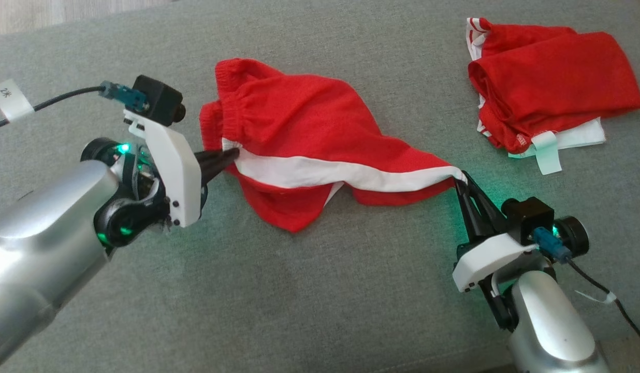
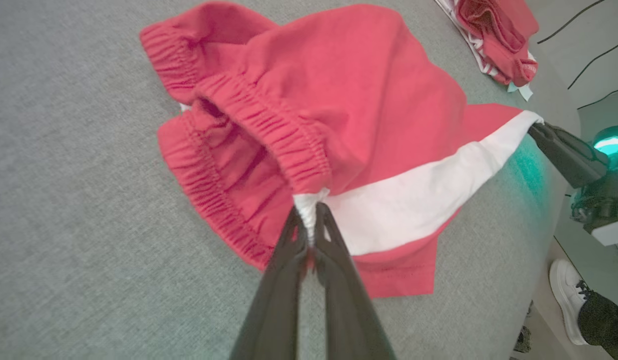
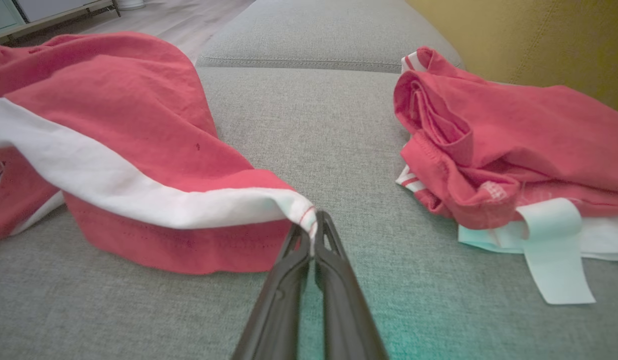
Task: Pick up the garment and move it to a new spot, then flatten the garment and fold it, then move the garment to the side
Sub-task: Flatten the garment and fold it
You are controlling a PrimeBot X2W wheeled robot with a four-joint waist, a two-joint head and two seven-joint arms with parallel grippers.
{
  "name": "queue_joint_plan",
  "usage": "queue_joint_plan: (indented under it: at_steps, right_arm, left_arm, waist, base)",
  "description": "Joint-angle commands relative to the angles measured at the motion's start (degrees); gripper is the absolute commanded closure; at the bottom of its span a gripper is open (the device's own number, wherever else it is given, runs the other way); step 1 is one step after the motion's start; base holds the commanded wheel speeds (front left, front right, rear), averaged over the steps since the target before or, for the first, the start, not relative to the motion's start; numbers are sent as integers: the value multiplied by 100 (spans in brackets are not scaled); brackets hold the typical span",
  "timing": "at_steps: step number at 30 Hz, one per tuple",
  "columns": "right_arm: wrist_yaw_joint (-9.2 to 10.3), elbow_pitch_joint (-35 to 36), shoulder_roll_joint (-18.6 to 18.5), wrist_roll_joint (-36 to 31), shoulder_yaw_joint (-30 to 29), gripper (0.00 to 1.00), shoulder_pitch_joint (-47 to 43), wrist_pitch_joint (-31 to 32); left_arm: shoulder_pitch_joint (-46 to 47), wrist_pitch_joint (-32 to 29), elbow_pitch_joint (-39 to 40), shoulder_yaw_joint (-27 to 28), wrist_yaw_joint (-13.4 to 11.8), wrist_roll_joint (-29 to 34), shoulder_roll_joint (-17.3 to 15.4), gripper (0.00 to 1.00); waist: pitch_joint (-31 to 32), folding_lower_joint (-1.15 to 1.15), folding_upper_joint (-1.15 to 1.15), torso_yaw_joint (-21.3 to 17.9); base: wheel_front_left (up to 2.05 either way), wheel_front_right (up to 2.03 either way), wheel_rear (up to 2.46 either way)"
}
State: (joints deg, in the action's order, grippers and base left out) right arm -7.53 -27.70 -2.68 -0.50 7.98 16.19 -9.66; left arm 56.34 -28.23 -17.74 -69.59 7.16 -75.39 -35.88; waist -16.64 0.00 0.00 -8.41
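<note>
Glossy silver forearms (image 1: 35,233) carry white brackets (image 1: 170,160) with dark screws (image 1: 175,205), each topped by a black camera (image 1: 157,98) with a teal plug (image 1: 124,95) and black cable (image 1: 61,97). The left end effector (image 1: 232,154) and right end effector (image 1: 462,180) have long dark fingers (image 1: 215,161); green lights (image 1: 124,148) glow behind.

Red shorts (image 1: 309,140) with white stripe (image 1: 320,173) on grey cushion (image 1: 320,290); left gripper (image 1: 233,154) pinching waistband end, right gripper (image 1: 462,178) pinching hem corner; second red garment (image 1: 548,88) well apart
</note>
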Motion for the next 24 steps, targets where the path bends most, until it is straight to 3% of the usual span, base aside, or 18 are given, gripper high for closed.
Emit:
queue_joint_plan:
  at_steps: [1,18,24]
  right_arm:
    - [4,140,-20,8,116,100,147,-81]
    - [4,510,-31,-408,-197,100,407,-34]
    - [4,933,-370,-274,-1,100,885,140]
  left_arm:
    - [398,-8,120,211,33,-26,-260,100]
    - [705,1445,385,88,33,-6,-465,100]
    - [907,2095,359,223,33,79,-589,100]
  waist:
    - [10,0,0,3]
    - [486,0,0,239]
    - [694,0,0,336]
  base:
    - [0,0,0]
    - [0,0,0]
    - [0,0,0]
